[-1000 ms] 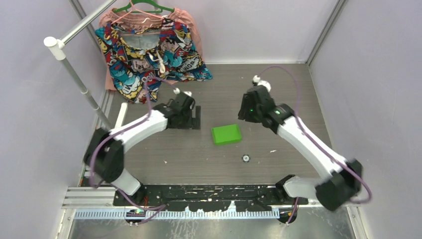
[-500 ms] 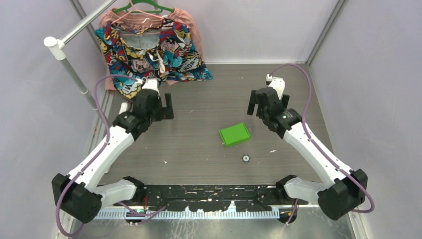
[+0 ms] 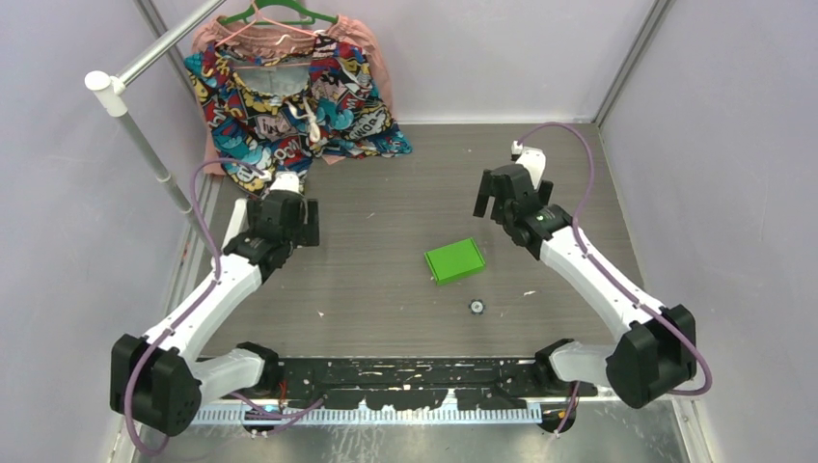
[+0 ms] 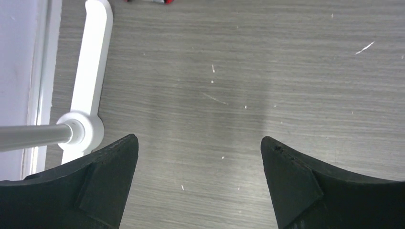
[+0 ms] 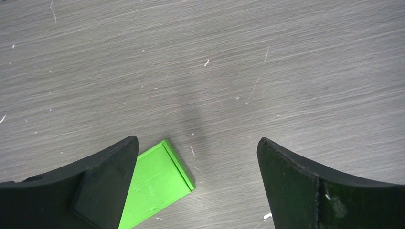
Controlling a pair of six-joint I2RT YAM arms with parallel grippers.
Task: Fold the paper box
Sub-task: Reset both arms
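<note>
The paper box, a small closed lime-green rectangular box, lies flat on the grey table near the middle, slightly right. In the right wrist view the paper box shows partly behind the left finger, near the bottom edge. My right gripper hangs open above the table, up and to the right of the box, holding nothing; in its own view the right gripper has bare table and a corner of the box between its fingers. My left gripper is open and empty far to the left of the box; in its own view the left gripper frames only bare table.
A colourful patterned garment on a green hanger lies at the back left. A white rail stand rises along the left side, its white foot close to my left fingers. A small round part lies in front of the box.
The right gripper opened wider, and both grippers drew apart and back. The left arm swung far left, the right arm up and right. The box shifted slightly right and now lies alone.
</note>
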